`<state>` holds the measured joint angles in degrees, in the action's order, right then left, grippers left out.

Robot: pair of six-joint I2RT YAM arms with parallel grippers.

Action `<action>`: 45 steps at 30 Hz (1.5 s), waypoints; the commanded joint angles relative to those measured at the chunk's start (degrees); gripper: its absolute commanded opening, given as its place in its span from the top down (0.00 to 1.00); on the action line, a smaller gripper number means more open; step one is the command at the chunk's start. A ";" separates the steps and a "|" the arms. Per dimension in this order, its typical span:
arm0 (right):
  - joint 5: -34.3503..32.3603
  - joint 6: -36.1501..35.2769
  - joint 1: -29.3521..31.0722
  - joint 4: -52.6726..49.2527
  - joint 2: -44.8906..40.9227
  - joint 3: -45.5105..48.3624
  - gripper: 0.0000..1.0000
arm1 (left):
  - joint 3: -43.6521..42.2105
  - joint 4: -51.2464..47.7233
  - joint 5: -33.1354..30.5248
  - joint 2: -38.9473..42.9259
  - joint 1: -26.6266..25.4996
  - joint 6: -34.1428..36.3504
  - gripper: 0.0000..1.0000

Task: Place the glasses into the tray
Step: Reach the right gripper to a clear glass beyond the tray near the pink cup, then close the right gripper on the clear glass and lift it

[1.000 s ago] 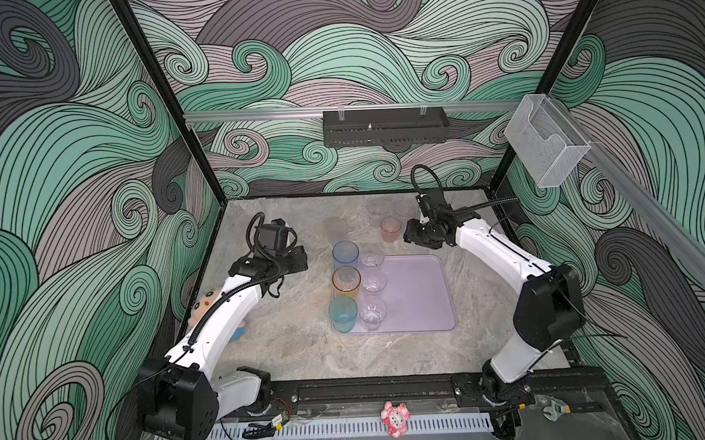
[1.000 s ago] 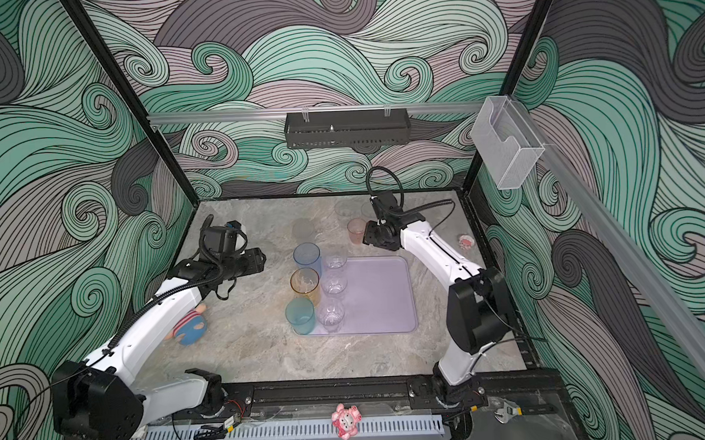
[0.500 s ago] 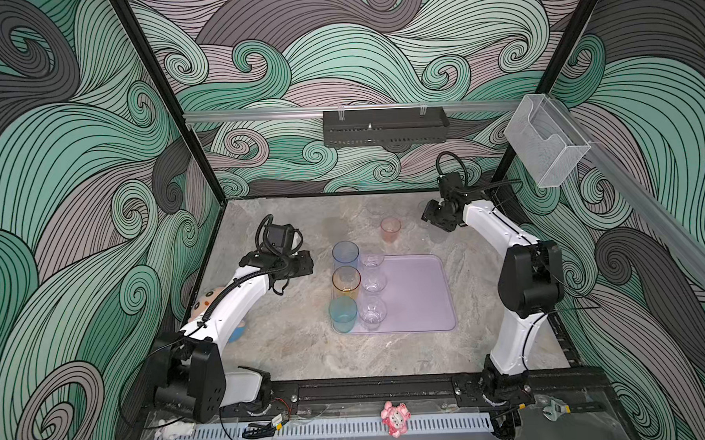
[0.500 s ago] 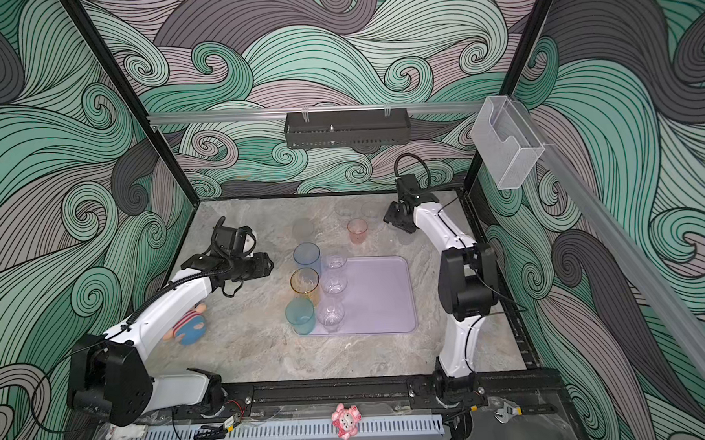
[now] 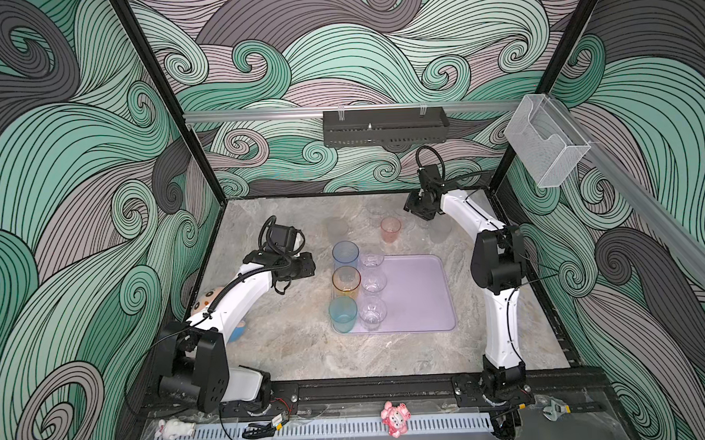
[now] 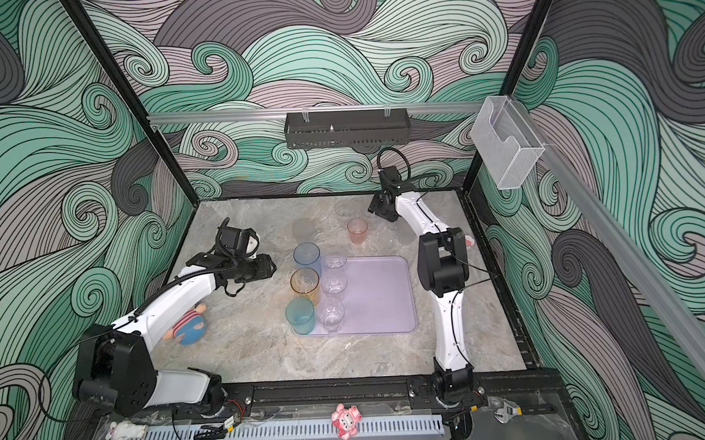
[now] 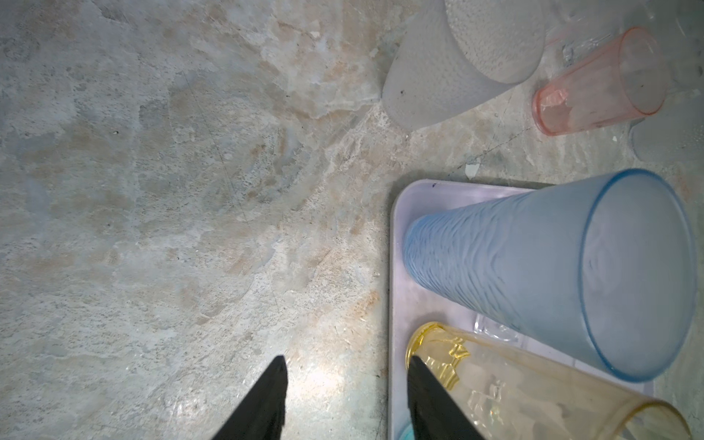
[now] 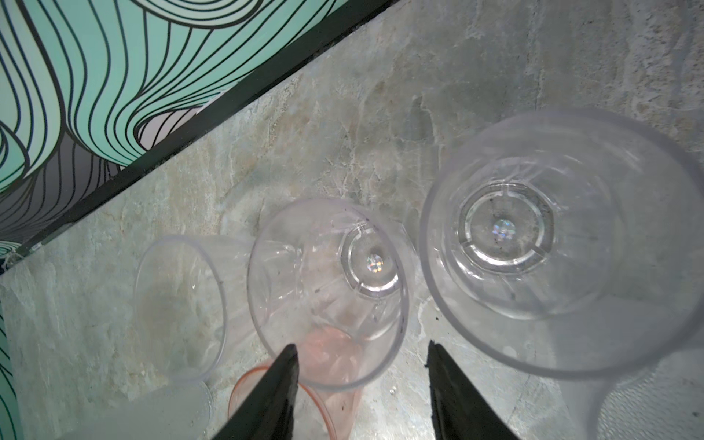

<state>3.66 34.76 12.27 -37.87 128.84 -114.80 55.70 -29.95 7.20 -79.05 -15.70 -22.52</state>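
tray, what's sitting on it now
The tray holds six upright glasses along its left side: blue glass, amber glass, teal glass in a row, three clear glasses beside them. The rest is bare. From above, the tall ones cover its left rim.

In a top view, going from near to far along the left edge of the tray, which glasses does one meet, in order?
Teal glass → amber glass → blue glass, all three on the tray → frosted grey glass, beyond the tray.
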 commanded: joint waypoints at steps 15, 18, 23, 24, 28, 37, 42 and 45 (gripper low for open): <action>-1.05 -0.29 -0.10 -2.87 3.28 -2.38 0.83 | 1.69 -0.49 1.22 -0.11 0.40 0.29 0.47; -0.97 -0.66 -0.06 -3.24 2.20 -2.35 0.89 | 1.73 -0.30 1.38 0.20 0.34 0.28 0.47; -1.13 -0.99 -0.05 -3.27 -1.35 -0.78 0.93 | 1.44 -0.13 1.37 0.84 0.34 0.23 0.47; -1.18 -1.08 0.12 -3.18 -2.23 -0.27 0.94 | 1.39 -0.02 1.33 1.11 0.39 0.27 0.48; -1.27 -1.35 0.36 -3.00 -6.07 1.82 0.96 | 0.74 0.71 1.19 2.35 0.33 0.24 0.48; -1.81 -1.88 2.02 -2.05 -18.53 10.54 0.97 | -3.22 7.61 2.84 9.18 0.28 1.03 0.48; -1.80 -1.78 4.17 -1.13 -28.64 20.19 0.97 | -4.82 11.76 4.56 13.87 -0.79 1.45 0.48; -3.02 -2.87 6.25 -1.65 -35.11 26.37 0.98 | -4.42 11.90 4.26 16.63 -3.24 2.94 0.48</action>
<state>2.09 33.12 16.80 -39.86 98.85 -91.92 50.54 -20.71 9.96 -65.19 -16.88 -21.50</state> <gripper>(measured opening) 0.071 0.518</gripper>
